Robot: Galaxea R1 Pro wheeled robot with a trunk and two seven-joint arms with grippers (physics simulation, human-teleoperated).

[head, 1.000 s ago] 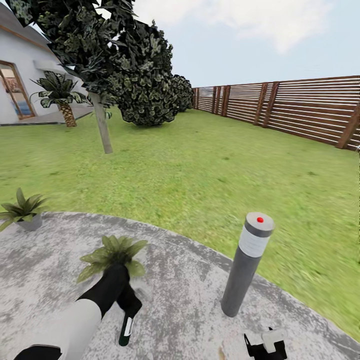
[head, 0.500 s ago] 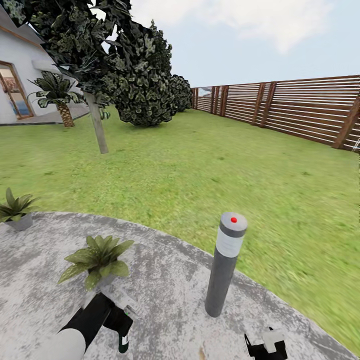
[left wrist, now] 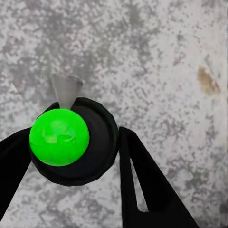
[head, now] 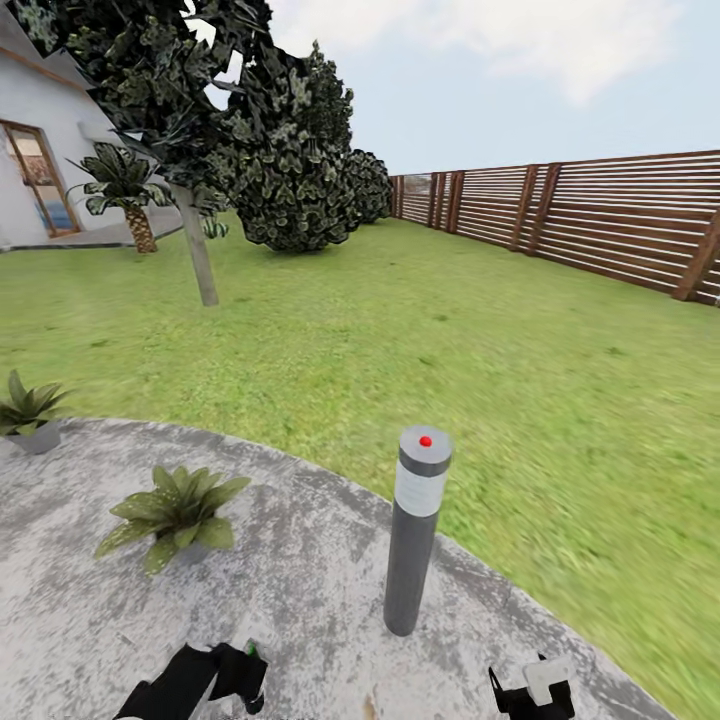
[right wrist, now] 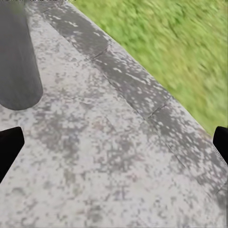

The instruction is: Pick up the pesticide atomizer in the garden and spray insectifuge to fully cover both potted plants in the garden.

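My left gripper (head: 238, 674) sits at the bottom of the head view, shut on the pesticide atomizer (head: 251, 652). The left wrist view looks down on the atomizer (left wrist: 59, 137): a dark round body, a bright green top and a whitish nozzle, with a black finger (left wrist: 142, 180) on either side, above the stone. The nearer potted plant (head: 175, 505) stands on the patio ahead of that gripper, apart from it. The second potted plant (head: 28, 410) sits at the patio's far left edge. My right gripper (head: 532, 692) hangs open low at the right, over bare stone (right wrist: 114, 142).
A tall grey bollard lamp (head: 412, 530) with a red dot stands on the round stone patio (head: 320, 560) between my arms, close to the right gripper (right wrist: 16, 61). Lawn (head: 450, 330) stretches beyond, with a slat fence (head: 600, 215) to the right and a tree trunk (head: 198, 250), bushes and a house to the left.
The bollard and plants have shifted left, so the camera moved. My left arm has drawn back from the nearer plant to the bottom of the view, still holding the atomizer.
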